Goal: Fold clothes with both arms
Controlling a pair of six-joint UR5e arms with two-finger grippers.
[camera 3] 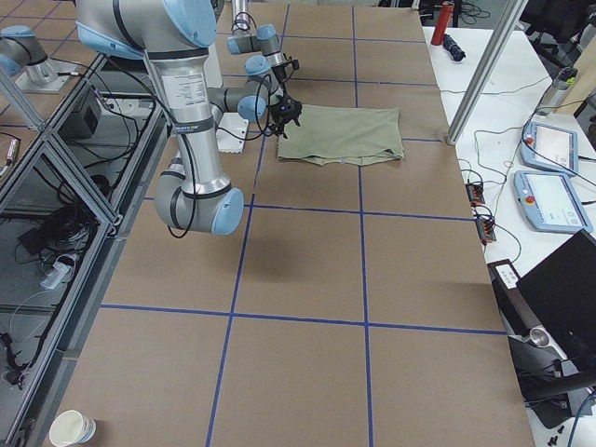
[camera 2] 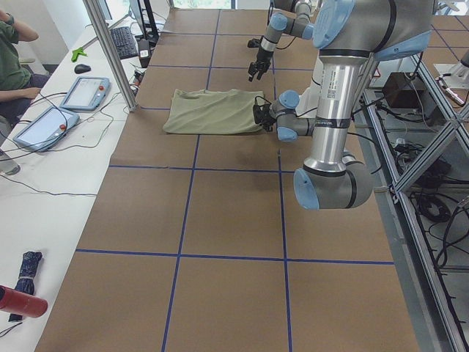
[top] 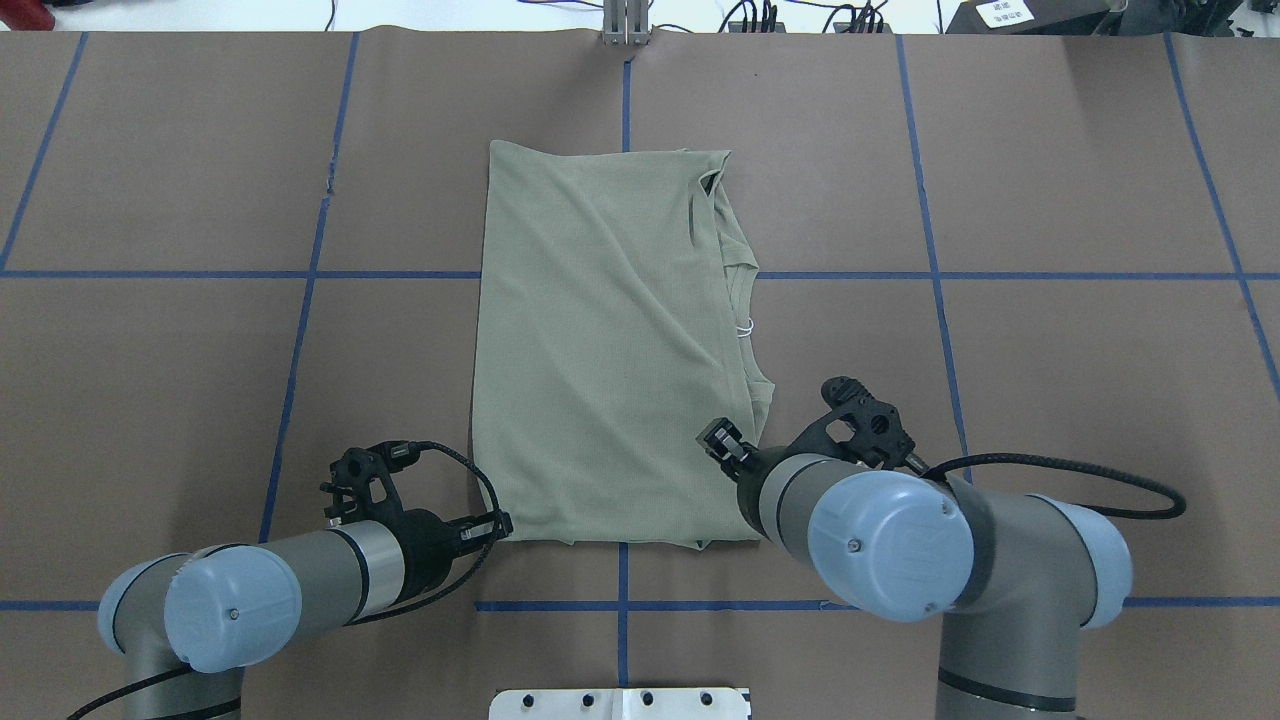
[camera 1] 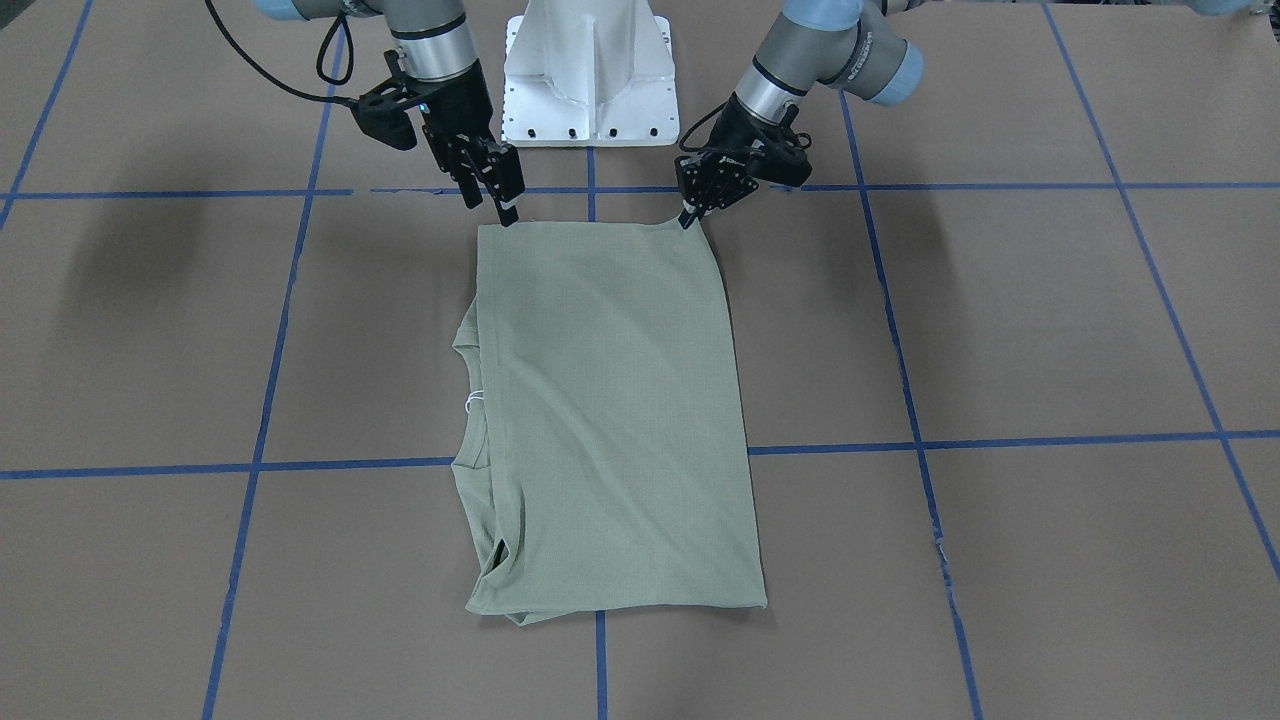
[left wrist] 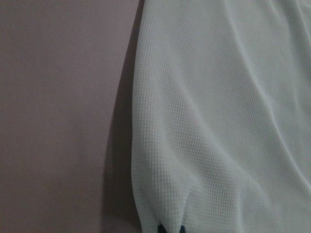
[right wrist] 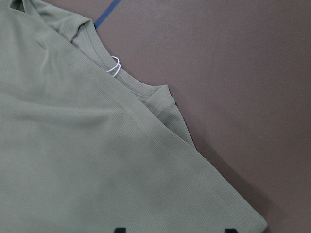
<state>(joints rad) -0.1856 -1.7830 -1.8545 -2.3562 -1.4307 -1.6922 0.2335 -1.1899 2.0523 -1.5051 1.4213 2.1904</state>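
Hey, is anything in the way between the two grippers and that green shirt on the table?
Nothing visible does. The left gripper pinches one robot-side corner of the pale sage-green knit shirt; the right gripper, open, hangs at the other corner.

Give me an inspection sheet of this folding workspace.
Surface: brown table with a blue tape grid.
Job's things: sage shirt folded into a rectangle, collar toward the robot's right.
Clutter: a white cup at the table's edge.
Grippers: left tool shut on the shirt's near corner; right tool open over the other near corner.
Cables: black cable at each wrist.
Surroundings: bench with pendants, seated person.
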